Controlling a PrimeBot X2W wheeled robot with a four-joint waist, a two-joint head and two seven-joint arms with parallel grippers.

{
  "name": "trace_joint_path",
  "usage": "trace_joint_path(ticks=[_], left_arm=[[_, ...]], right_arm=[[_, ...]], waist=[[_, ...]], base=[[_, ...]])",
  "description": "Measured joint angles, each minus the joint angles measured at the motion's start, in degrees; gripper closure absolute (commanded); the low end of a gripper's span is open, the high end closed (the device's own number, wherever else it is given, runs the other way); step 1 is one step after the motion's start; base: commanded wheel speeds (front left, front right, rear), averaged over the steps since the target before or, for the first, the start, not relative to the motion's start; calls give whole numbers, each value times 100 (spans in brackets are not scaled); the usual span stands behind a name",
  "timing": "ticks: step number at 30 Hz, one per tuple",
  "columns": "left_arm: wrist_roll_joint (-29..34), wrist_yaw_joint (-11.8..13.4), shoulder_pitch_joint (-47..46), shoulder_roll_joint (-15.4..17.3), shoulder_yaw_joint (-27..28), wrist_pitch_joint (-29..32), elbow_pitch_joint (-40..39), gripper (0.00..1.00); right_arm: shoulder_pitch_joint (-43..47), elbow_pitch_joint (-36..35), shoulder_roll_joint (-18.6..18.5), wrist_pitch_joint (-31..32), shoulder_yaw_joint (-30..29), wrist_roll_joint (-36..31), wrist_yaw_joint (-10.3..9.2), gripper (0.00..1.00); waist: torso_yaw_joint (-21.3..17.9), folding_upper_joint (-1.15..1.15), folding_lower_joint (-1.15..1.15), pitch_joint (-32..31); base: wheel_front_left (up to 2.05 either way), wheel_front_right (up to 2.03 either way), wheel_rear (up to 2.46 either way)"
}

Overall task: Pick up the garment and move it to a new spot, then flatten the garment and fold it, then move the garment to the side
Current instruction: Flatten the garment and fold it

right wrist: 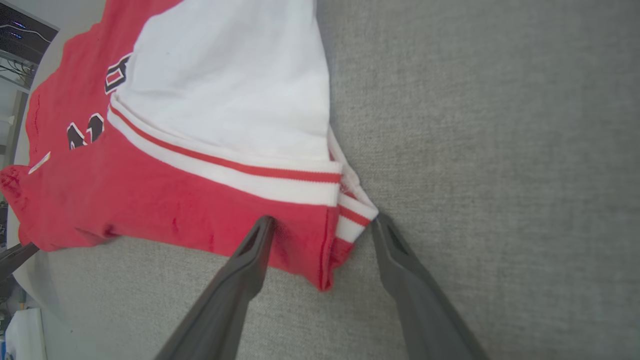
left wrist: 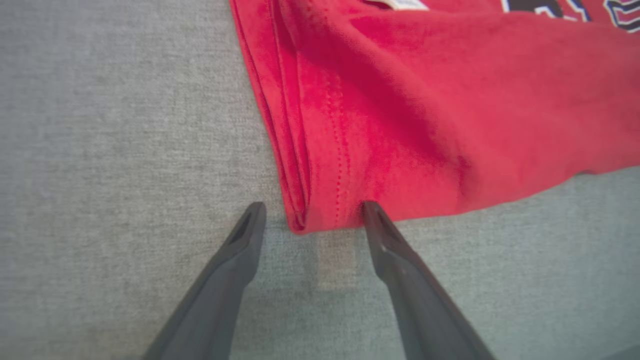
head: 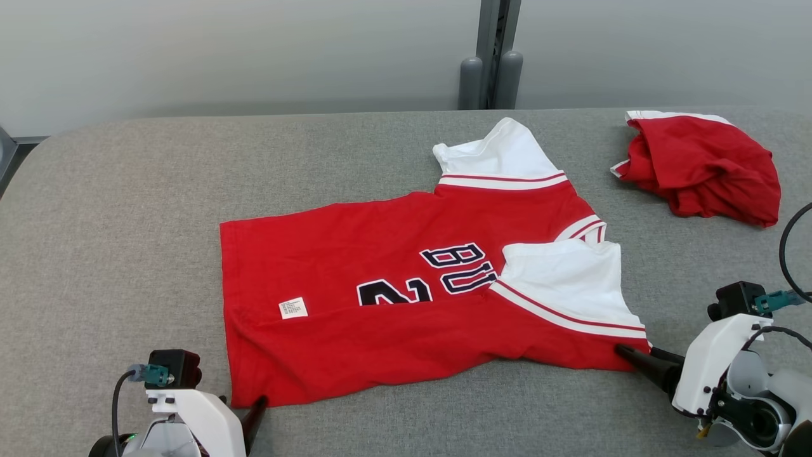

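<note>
Red jersey (head: 406,298) flat mid-surface; both sets of my fingers spread, nothing pinched.
My left gripper (left wrist: 312,206) straddles the near hem corner, one fingertip touching cloth. My right gripper (right wrist: 322,219) straddles the striped near corner at the other end, also released. Jersey sits toward the grey table's (head: 127,222) near edge. A second red garment (head: 704,168) lies bunched by the far right corner.

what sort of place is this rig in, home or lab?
Probably a lab or test cell, not a home: grey fabric-covered table, bare partition wall with a metal post, cabled equipment past the table edge.
</note>
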Motion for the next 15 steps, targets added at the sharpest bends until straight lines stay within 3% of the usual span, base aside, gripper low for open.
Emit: trace_joint_path(ticks=[10, 11, 12, 14, 15], left_arm=[[25, -271, -160, -280, 8, -131, 575, 0], [23, -294, -188, -289, -11, -86, 600, 9], [9, -326, -216, -305, -25, -40, 624, 9], [-1, -397, -237, -315, -44, 10, 664, 59], [-1, -409, -245, -321, -48, 10, 680, 89]], right_arm=[[-94, 94, 97, 0, 3, -43, 1, 0], [-94, 93, 102, 2, 3, -43, 0, 0], [-96, 90, 110, 10, 2, -43, 0, 0], [-98, 81, 122, 20, 1, -43, 0, 0], [-98, 75, 124, 33, 0, -42, 0, 50]], waist=[[1, 0, 0, 40], [-1, 0, 0, 42], [-2, 0, 0, 40], [-8, 0, 0, 39], [-9, 0, 0, 40]], base=[[0, 0, 0], [0, 0, 0], [0, 0, 0], [0, 0, 0], [0, 0, 0]])
